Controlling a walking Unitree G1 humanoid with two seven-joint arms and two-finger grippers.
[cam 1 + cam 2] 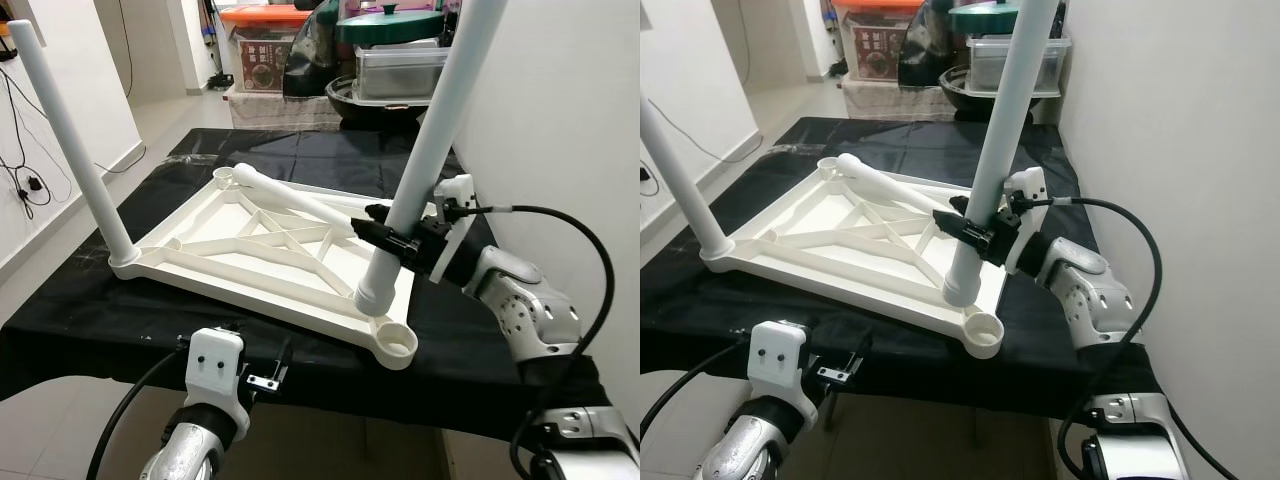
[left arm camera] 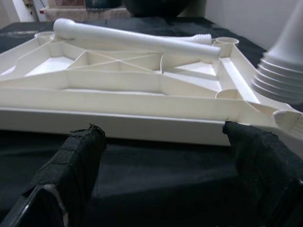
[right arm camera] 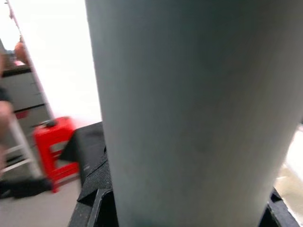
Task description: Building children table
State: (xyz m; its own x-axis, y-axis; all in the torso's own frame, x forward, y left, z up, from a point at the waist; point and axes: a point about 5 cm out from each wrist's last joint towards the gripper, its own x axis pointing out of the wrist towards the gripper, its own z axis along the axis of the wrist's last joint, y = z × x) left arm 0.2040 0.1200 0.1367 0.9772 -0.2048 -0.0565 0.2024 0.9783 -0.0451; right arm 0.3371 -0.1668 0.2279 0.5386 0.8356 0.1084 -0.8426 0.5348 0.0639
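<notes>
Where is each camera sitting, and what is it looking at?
Left eye view: on the head, looking down at the upside-down white plastic tabletop; both arms show.
Right eye view: beside it, same scene; right end effector grips the white plastic leg.
Left wrist view: along the open left end effector at the tabletop edge.
Right wrist view: pressed against the gripped leg.
All four share the table parts.

Evenly lit by soft, diffuse indoor light; both head views sharp. Faint shadows inside the ribbed white plastic tabletop [image 1: 265,255] lying on the matte black cloth [image 1: 90,310]. Mildly overexposed on the tabletop's pale surfaces. Strongly defocused on the close grey-white tube [image 3: 199,109].
</notes>
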